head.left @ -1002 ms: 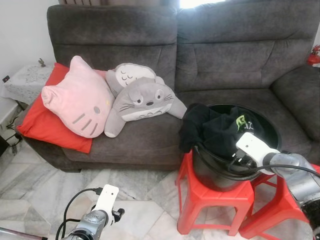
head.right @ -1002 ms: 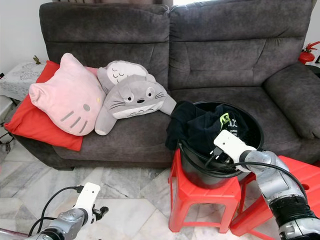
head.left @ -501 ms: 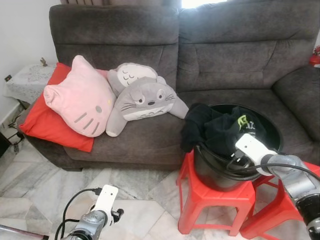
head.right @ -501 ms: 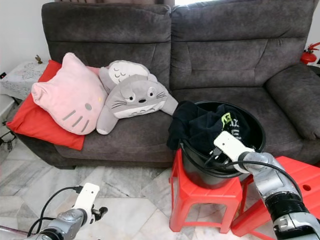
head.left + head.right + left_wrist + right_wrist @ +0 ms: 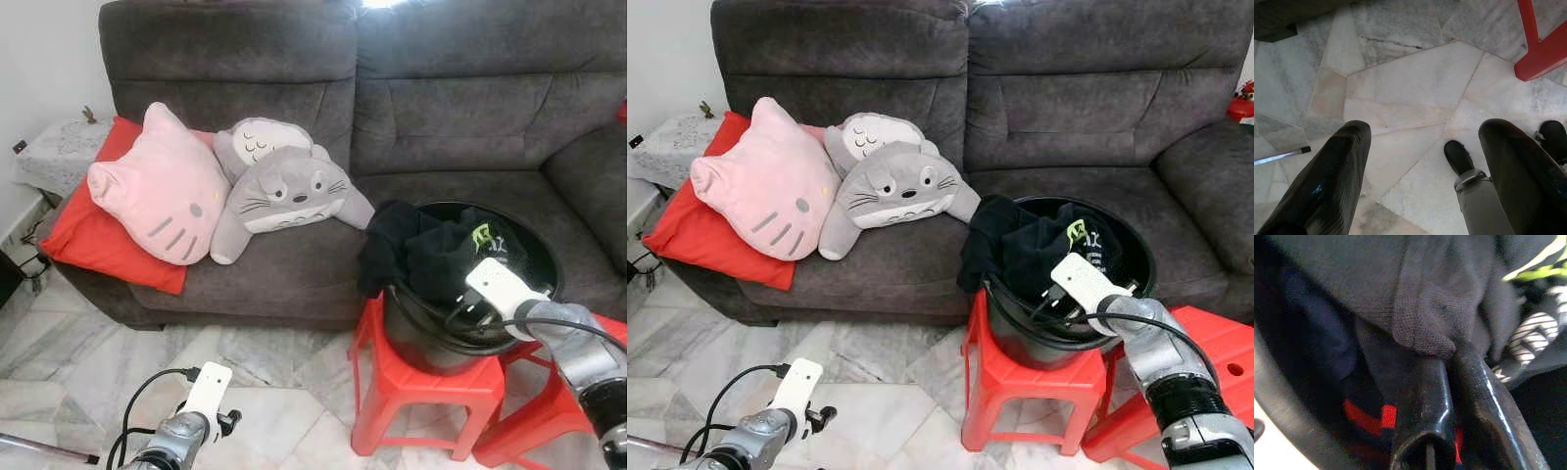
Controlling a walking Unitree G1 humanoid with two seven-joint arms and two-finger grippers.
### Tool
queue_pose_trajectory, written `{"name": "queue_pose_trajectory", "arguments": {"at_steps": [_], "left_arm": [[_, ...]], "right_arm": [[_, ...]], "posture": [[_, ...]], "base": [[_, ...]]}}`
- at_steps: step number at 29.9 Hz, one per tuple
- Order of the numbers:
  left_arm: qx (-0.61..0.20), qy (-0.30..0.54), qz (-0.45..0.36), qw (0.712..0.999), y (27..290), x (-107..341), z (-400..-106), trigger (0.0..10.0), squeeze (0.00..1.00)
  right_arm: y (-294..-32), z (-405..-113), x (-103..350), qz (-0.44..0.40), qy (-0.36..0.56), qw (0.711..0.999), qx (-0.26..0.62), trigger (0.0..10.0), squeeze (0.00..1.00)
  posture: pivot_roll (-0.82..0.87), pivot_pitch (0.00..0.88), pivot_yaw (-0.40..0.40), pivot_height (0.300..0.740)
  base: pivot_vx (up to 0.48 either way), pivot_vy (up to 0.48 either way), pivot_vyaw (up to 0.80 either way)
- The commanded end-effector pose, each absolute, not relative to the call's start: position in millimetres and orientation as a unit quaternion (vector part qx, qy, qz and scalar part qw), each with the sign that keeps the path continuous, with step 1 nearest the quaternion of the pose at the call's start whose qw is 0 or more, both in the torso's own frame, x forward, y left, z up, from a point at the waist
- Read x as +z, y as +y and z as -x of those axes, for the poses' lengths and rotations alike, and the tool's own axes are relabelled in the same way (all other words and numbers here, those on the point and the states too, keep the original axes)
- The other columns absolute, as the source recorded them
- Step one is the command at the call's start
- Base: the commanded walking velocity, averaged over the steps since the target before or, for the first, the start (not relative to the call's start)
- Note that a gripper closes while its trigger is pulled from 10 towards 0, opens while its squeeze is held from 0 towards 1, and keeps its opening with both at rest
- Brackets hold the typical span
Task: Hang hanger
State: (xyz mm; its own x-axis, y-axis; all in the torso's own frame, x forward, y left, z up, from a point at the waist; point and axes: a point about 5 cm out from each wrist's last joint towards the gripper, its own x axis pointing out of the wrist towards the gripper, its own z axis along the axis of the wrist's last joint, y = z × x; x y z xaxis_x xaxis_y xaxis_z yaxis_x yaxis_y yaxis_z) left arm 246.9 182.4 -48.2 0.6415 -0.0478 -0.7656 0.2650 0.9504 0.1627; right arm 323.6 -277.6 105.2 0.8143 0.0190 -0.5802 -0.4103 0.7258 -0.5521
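Right now my right gripper (image 5: 1449, 357) reaches into the black bucket (image 5: 1004, 328), its fingers (image 5: 1425, 396) pressed close together under a fold of the dark clothing (image 5: 1425, 308) heaped inside. That bucket stands on a red stool (image 5: 1019, 387) at about 4 o'clock in my head view, just in front of the grey sofa (image 5: 921, 69). No hanger can be made out among the clothes. On the sofa at 10 o'clock a pink cat cushion (image 5: 759, 181) leans against a red pillow (image 5: 686, 220), touching a grey Totoro plush (image 5: 896, 186). My left gripper (image 5: 1420, 166) hangs idle at 7 o'clock, fingers spread wide above the marble floor (image 5: 1400, 88).
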Motion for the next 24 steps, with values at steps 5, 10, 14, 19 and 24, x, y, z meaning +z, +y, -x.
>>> {"name": "queue_pose_trajectory", "arguments": {"at_steps": [5,10,14,19,24], "left_arm": [[-0.086,0.417,-0.135,0.895,185,-47,-248,10.0,0.00],[-0.087,0.416,-0.136,0.895,185,-47,-248,10.0,0.00],[-0.088,0.416,-0.137,0.895,185,-47,-249,10.0,0.00],[-0.090,0.416,-0.137,0.895,184,-47,-249,10.0,0.00],[-0.090,0.415,-0.136,0.895,183,-47,-249,10.0,0.00]], "right_arm": [[-266,-337,153,0.329,0.173,0.923,0.098,0.0,0.00],[-260,-334,170,0.309,0.136,0.936,0.098,0.0,0.00],[-259,-329,183,0.297,0.112,0.944,0.094,0.0,0.00],[-257,-324,199,0.284,0.081,0.951,0.093,0.0,0.00],[-257,-324,223,0.270,0.027,0.960,0.073,0.0,0.00]], "posture": [[-0.20,0.000,0.075,0.740],[-0.20,0.000,0.077,0.740],[-0.20,0.000,0.077,0.740],[-0.22,0.000,0.075,0.740],[-0.22,0.000,0.074,0.740]], "base": [[0.000,0.000,0.00],[0.000,0.000,0.00],[0.000,0.000,0.00],[0.000,0.000,0.00],[0.000,0.000,0.00]]}}
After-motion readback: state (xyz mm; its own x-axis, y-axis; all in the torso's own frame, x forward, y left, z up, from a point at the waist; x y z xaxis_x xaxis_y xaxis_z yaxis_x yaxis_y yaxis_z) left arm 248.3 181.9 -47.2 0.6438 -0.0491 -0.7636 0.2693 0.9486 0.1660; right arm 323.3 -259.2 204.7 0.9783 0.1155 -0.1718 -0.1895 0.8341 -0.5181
